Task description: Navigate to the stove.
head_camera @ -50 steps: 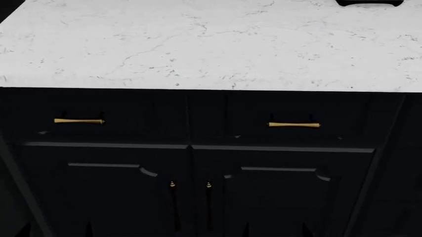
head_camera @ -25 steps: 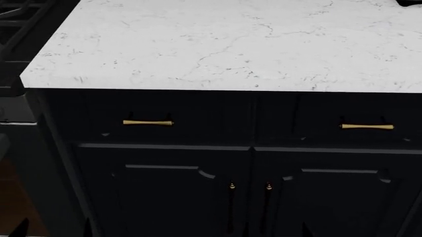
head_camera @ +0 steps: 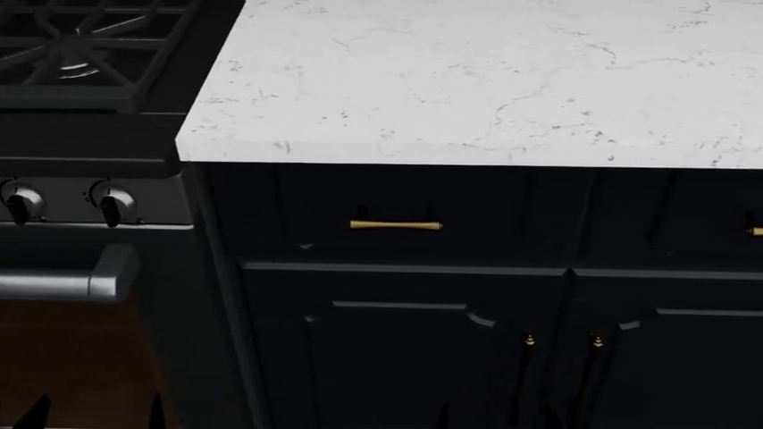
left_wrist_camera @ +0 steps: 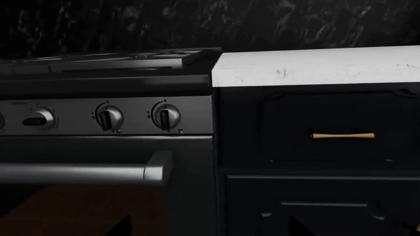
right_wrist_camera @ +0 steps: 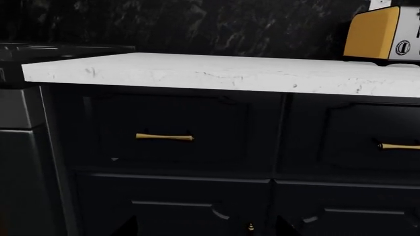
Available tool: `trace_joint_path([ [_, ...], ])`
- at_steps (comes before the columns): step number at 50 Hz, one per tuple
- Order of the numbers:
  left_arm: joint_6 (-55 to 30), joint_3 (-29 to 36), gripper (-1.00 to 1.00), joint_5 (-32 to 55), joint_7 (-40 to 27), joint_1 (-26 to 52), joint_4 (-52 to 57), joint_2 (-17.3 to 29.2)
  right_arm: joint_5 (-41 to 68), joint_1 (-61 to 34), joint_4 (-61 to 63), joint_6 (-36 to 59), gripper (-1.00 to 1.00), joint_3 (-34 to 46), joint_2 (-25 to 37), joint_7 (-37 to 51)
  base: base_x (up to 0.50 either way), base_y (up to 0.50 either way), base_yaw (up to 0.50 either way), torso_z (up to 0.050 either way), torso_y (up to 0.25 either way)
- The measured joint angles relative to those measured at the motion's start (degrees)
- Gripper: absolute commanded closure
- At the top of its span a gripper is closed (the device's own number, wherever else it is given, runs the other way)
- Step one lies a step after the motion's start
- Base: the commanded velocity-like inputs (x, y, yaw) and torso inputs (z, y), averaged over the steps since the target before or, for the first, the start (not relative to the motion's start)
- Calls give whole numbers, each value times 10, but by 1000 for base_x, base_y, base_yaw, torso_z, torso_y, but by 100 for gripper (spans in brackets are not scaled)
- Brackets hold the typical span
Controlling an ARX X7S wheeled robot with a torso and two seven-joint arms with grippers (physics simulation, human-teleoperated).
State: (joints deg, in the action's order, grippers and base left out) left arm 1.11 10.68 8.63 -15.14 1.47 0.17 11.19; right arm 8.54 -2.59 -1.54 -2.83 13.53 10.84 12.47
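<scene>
Stove (head_camera: 84, 134) cut off at the head view's left edge; claw states cannot be told.

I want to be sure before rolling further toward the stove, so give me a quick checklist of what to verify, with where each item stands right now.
1. Stove in sight: ok, it shows at the head view's left edge.
2. Stove centred ahead: not ok, the dark cabinet and white countertop fill most of the head view.
3. Stove front identifiable: ok, the left wrist view shows the knobs and the oven-door handle.
4. Countertop edge near the stove free of objects: ok in the part visible; a yellow toaster sits farther along.
5. Gripper states: cannot tell, no fingers are clearly visible in any view.
6. Floor beside the base: cannot tell, out of view.
</scene>
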Motion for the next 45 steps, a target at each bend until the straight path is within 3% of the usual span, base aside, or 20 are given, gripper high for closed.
trace_joint_path([
  [45, 5, 8, -100, 11, -12, 5, -9, 9, 7, -4, -8, -8, -100, 12, 9, 12, 42, 500, 0, 0, 0],
])
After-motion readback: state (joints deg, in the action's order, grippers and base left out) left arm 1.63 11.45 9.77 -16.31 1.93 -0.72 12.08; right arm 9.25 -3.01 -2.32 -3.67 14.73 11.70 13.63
